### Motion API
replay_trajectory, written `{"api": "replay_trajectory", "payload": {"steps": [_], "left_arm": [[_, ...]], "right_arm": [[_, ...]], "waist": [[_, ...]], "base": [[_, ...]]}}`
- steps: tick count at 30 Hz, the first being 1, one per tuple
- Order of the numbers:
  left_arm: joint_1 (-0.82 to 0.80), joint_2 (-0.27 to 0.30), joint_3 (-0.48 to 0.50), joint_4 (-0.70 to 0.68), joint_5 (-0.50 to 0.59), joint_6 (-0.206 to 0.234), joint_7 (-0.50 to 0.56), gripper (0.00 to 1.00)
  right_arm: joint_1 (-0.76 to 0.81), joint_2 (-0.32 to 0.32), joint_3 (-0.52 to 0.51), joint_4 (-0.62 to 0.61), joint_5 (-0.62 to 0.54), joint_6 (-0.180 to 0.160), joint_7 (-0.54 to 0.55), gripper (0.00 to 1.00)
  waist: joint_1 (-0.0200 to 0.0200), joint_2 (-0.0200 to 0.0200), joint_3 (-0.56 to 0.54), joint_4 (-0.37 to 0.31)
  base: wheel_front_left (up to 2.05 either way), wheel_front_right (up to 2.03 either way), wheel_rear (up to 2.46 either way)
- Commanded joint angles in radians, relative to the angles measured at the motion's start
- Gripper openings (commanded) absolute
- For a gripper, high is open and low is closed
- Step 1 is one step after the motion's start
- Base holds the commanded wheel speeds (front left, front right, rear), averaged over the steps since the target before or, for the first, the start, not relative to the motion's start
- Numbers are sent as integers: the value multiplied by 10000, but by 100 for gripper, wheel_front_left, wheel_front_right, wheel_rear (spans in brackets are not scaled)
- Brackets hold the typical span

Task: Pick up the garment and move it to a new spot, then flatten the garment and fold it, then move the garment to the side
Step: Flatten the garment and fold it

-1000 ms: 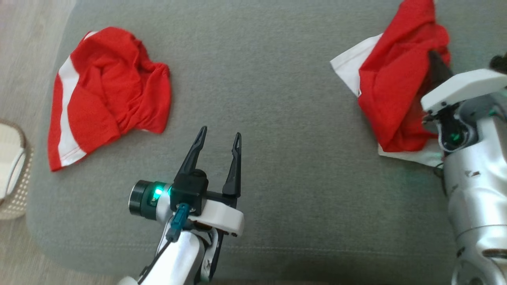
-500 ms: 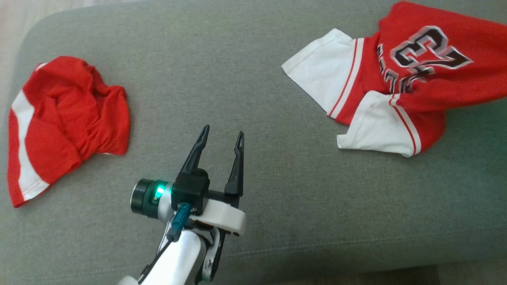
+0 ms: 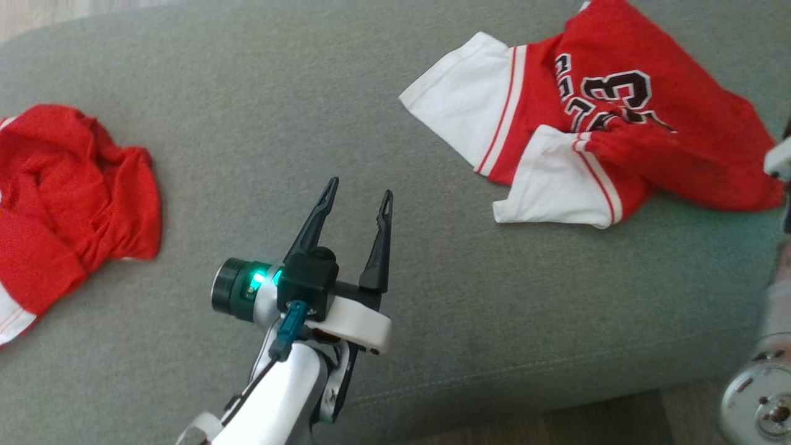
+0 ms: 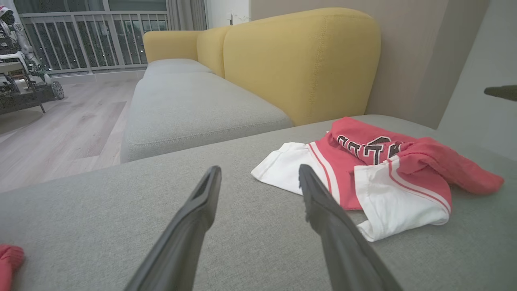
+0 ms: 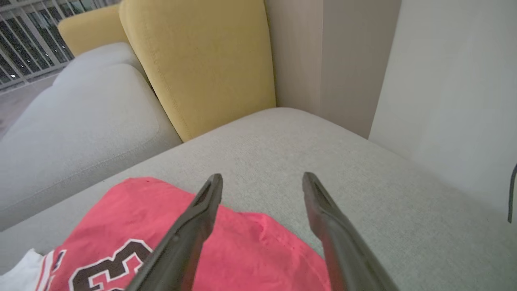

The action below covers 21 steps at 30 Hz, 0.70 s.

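Toward the far right corner of the grey seat cushion (image 3: 321, 93) lies the jersey (image 3: 593, 136) (the task item), crumpled, not flat. It has a red knit body and white sleeves edged with thin red stripes. The black-and-white printed digits are partly folded under; a 3 is clearly readable, but the full number is not. One white sleeve overlaps the body, and a red tail runs toward the cushion's right edge.

The right arm (image 3: 759, 402) is cropped by the picture border and blurred; just a metal joint and a white piece are visible there. In the right wrist view the right gripper (image 5: 262, 176) has its jaws spread with nothing between them, over the jersey's red part; contact with the cloth is unclear.

The left gripper (image 3: 360, 186) sits near the middle of the cushion's front edge, jaws apart and empty. It has long dark tapered fingers, a white housing and a green light, and is well apart from the jersey.

A second red garment (image 3: 68, 204) lies at the cushion's left edge, bunched, mesh-like weave, white band, cut off by the frame.

The cushion is coarse woven fabric with rounded corners and a seam along the front. Behind it is a yellow backrest (image 4: 303, 60), padded and rounded.
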Motion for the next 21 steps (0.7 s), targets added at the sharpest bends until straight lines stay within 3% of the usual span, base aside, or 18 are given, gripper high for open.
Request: {"api": "replay_trajectory", "payload": {"steps": [1, 6, 12, 21], "left_arm": [[-359, -22, 299, -281, 82, 9, -120, 100], [-312, -22, 273, -200, 3, -62, -120, 100], [-478, -22, -45, 106, -406, -402, -120, 100], [-1727, -22, -891, 2056, -875, -1288, -120, 100]], "right_arm": [[-575, -35, 498, -351, 231, -4, -191, 100], [-164, 251, 2265, -768, 1671, -4, -449, 100], [1702, 360, 4687, -3082, 4321, -4, -164, 100], [3963, 365, 6343, -6377, 6303, -4, 502, 100]], "waist": [[0, 0, -170, -168], [0, 0, -448, -534], [0, 0, -318, -1187], [0, 0, 269, -2288]], "base": [[0, 0, 0], [0, 0, 0], [0, 0, 0], [0, 0, 0]]}}
